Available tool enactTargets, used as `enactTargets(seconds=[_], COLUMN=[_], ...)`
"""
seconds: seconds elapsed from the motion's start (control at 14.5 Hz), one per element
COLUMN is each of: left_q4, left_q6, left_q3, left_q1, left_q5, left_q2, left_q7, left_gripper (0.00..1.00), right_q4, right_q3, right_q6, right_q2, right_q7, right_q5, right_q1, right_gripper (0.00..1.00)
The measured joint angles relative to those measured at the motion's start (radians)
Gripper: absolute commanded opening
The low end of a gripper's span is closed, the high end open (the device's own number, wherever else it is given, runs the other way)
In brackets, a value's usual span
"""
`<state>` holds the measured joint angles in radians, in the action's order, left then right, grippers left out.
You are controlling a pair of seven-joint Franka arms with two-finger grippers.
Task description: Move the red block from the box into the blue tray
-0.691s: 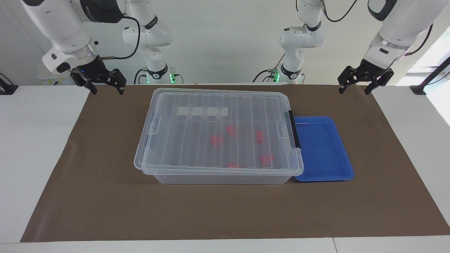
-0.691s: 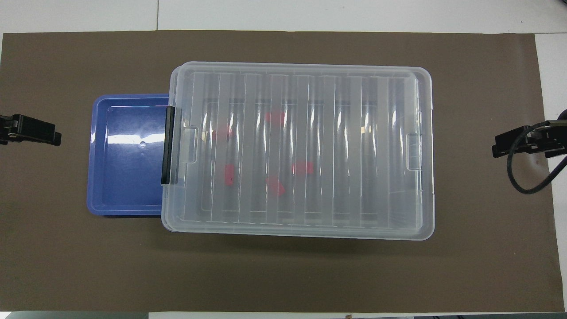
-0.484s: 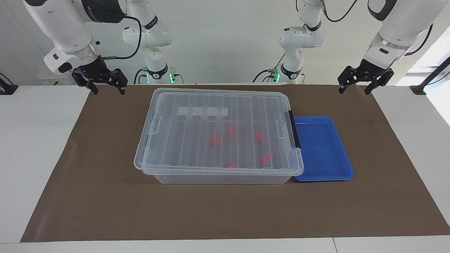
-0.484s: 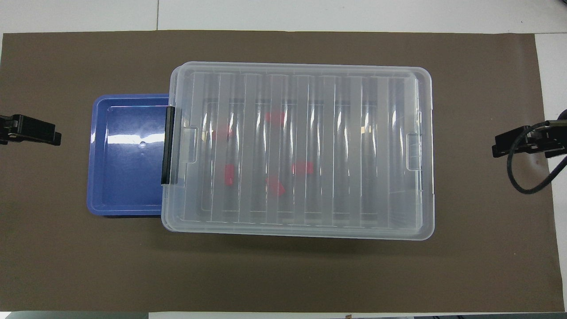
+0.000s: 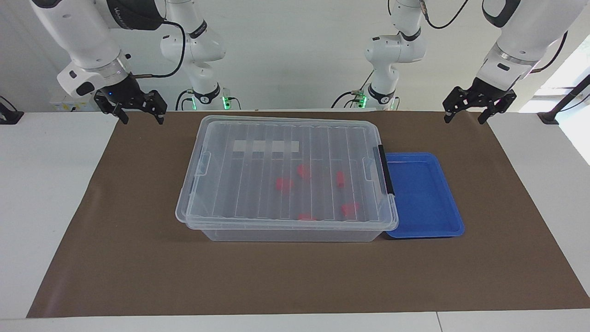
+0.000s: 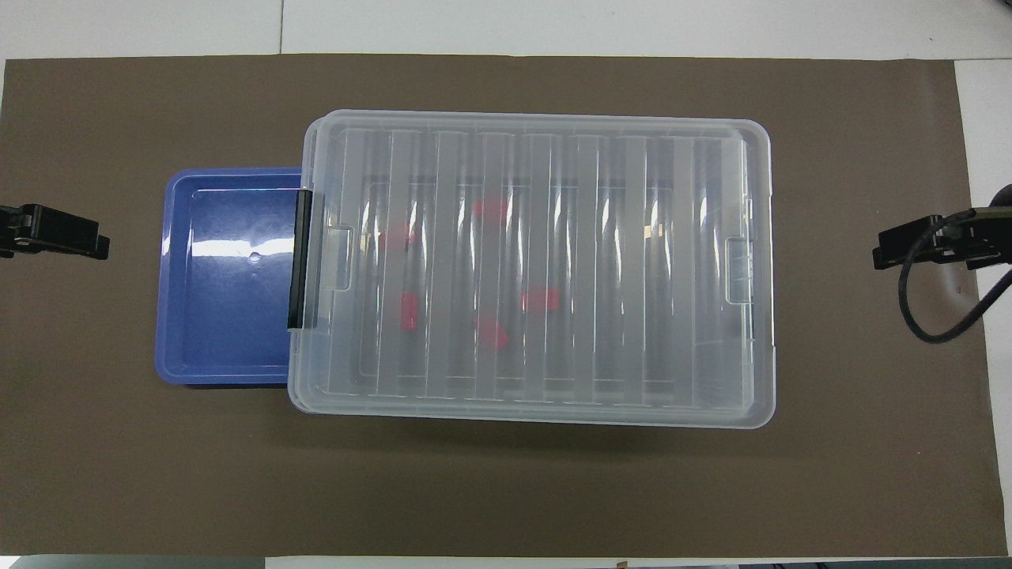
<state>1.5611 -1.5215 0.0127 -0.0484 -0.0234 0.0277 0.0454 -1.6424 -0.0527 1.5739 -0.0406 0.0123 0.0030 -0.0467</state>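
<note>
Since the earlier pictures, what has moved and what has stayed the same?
Only the right tool shifted a little, toward the large clear plastic lidded box; it holds nothing. The left tool, the box, the small red pieces inside and the shallow blue plastic tray stayed put.

The right claw (image 5: pixel 140 115) has shifted a little toward the box (image 5: pixel 286 175) since the earliest picture. From overhead, its tip (image 6: pixel 909 246) and the looped cable (image 6: pixel 933 316) lie a touch farther from the robots.
</note>
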Motion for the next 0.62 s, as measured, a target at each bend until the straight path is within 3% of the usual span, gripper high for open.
enactTargets(seconds=[0.35, 0.62], left_q4=[0.0, 0.002], left_q6=[0.001, 0.001], left_q3=[0.0, 0.001], left_q1=[0.0, 0.0], left_q5=[0.0, 0.0], left_q2=[0.0, 0.0], left_q7=[0.0, 0.0], left_gripper=[1.0, 1.0], right_q4=[-0.036, -0.12], right_q3=[0.049, 0.086], right_q6=[0.071, 0.186], right_q2=[0.011, 0.026], right_q7=[0.026, 0.054], right_q5=[0.009, 0.011], right_q1=[0.0, -0.001], right_gripper=[1.0, 1.0])
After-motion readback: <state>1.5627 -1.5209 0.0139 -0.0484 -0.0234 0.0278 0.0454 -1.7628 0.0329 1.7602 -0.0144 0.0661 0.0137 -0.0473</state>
